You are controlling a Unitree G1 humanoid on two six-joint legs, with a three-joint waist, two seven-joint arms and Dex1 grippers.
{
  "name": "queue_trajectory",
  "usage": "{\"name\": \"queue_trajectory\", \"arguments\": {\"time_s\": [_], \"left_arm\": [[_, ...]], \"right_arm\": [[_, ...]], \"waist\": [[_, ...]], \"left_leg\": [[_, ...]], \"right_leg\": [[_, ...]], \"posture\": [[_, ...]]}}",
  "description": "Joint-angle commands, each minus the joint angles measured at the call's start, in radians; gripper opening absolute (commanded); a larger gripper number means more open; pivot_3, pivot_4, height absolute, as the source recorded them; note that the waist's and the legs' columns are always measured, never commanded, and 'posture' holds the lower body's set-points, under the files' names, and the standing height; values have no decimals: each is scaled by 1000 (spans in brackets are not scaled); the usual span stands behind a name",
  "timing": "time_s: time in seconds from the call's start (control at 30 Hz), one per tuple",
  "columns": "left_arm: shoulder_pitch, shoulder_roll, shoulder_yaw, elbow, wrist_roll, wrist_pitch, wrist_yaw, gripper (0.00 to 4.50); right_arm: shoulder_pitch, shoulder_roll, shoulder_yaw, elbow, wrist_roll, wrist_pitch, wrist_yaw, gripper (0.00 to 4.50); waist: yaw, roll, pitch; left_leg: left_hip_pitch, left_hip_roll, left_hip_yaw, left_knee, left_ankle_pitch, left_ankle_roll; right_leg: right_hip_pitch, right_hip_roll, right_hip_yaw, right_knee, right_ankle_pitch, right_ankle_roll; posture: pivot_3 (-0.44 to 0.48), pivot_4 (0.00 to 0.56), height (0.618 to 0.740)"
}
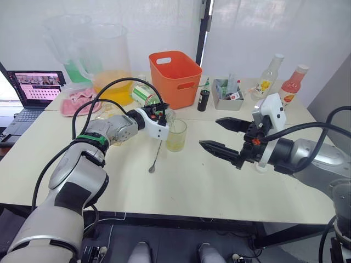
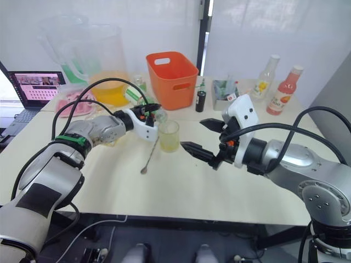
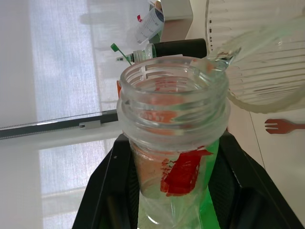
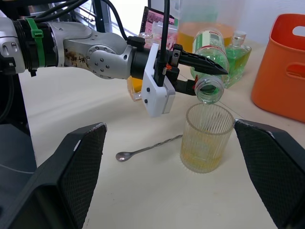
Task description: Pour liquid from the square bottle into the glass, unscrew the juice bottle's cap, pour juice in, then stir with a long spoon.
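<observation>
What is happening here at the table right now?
The left gripper holds the juice bottle tipped over the glass, with its open mouth just above the rim. The glass already contains some yellow liquid. The long spoon lies on the table beside the glass, untouched. The right gripper is open and empty, on the other side of the glass.

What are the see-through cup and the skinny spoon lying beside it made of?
The ribbed clear tumbler looks like glass, though clear plastic is possible: see-through, fine vertical ridges. The thin long silver spoon looks like polished metal: shiny grey, with a twisted stem.
</observation>
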Motion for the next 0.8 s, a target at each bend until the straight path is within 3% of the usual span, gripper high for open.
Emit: {"name": "queue_trajectory", "arguments": {"time_s": [0.03, 0.53, 0.8], "left_arm": [[-44, -6, 68, -1, -85, -5, -50, 1383], [2, -53, 344, -10, -441, 50, -472, 1383], [-25, -112, 605, -57, -755, 285, -722, 1383]], "right_arm": [[-17, 3, -16, -15, -3, -21, -1, 4500], [-18, 9, -5, -5, -32, -21, 26, 4500], [-27, 14, 2, 10, -44, -21, 51, 4500]], "waist": [[0, 0, 0], [-1, 0, 0], [-4, 0, 0]], "left_leg": [[0, 0, 0, 0, 0, 0], [0, 0, 0, 0, 0, 0], [0, 0, -1, 1, 0, 0]], "right_leg": [[0, 0, 0, 0, 0, 0], [0, 0, 0, 1, 0, -1], [0, 0, 0, 2, 1, -1]], "posture": [[0, 150, 717], [0, 150, 717], [0, 150, 717]]}}
